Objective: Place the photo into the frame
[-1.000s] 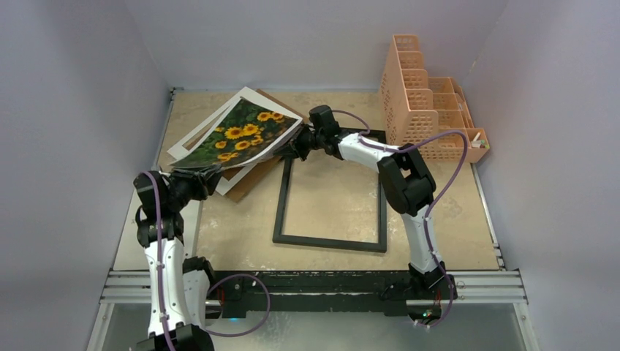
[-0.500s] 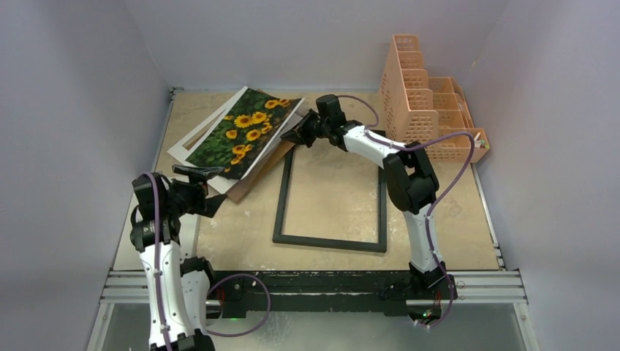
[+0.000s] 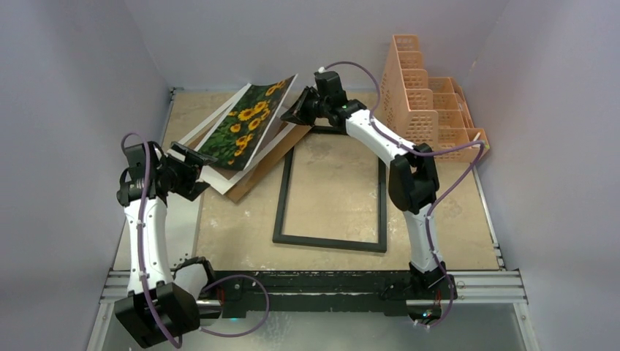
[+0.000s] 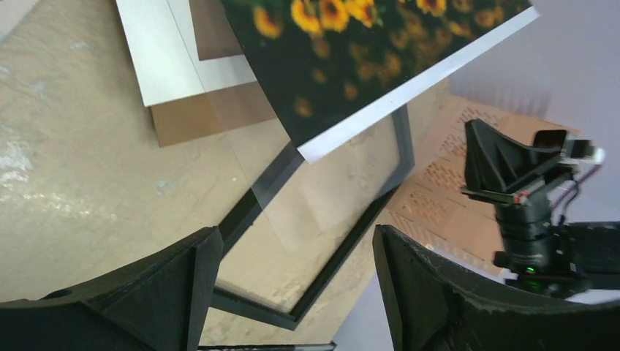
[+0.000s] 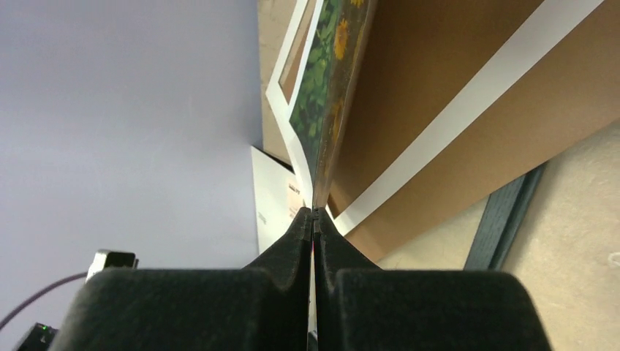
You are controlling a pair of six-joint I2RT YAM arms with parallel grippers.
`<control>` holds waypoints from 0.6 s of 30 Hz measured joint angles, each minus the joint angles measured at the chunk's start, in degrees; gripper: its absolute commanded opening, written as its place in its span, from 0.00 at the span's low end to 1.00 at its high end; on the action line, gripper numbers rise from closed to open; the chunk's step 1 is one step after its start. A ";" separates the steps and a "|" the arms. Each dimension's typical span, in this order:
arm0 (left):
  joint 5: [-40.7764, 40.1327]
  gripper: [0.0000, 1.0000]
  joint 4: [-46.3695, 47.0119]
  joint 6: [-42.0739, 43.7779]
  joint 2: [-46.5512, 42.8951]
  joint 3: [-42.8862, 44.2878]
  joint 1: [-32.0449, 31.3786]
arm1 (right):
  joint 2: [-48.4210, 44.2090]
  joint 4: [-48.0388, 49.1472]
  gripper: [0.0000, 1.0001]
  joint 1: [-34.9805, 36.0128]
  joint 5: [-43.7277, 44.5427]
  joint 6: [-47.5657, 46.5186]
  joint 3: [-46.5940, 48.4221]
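Observation:
The photo (image 3: pixel 247 123), sunflowers on dark green with a white border, hangs tilted over the back left of the table. My right gripper (image 3: pixel 295 114) is shut on the clear sheet beneath it. The right wrist view shows the photo (image 5: pixel 330 88) edge-on, on the clear sheet pinched at the right gripper (image 5: pixel 313 213). The black frame (image 3: pixel 281 201) lies flat in the middle of the table, nothing inside. My left gripper (image 3: pixel 187 165) stands open just off the photo's low left end, with nothing between its fingers. Past the left gripper (image 4: pixel 296 241) I see the photo (image 4: pixel 365 58) and the frame (image 4: pixel 349 235).
A white mat (image 3: pixel 191 133) and a brown backing board (image 3: pixel 257 170) lie stacked under the photo, overlapping the frame's back left corner. A peach mesh organizer (image 3: pixel 420 110) stands at the back right. Grey walls close in the table on three sides.
My left gripper opened wider. My right gripper lifted the clear sheet's corner up and back, so the photo now tilts more steeply.

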 measured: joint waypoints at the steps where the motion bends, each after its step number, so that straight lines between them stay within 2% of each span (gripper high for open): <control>1: -0.15 0.77 0.26 0.98 0.76 0.00 0.00 | 0.00 -1.57 0.00 0.00 0.42 -1.29 1.07; 8: -0.90 0.76 3.50 5.55 7.45 0.00 -0.55 | 0.00 -11.17 0.00 -0.02 4.22 -9.27 5.79; 13: -1.84 0.76 6.62 7.76 12.28 0.00 -2.58 | -0.28 -17.27 0.00 -0.76 3.63 -16.26 8.96; 15: -2.29 0.76 7.89 8.20 14.10 0.02 -3.96 | -1.60 -18.86 0.00 -1.75 2.27 -19.15 7.96; 18: -3.30 0.75 9.99 8.96 17.22 0.11 -7.28 | -6.56 -20.37 0.00 -4.39 0.59 -23.43 1.40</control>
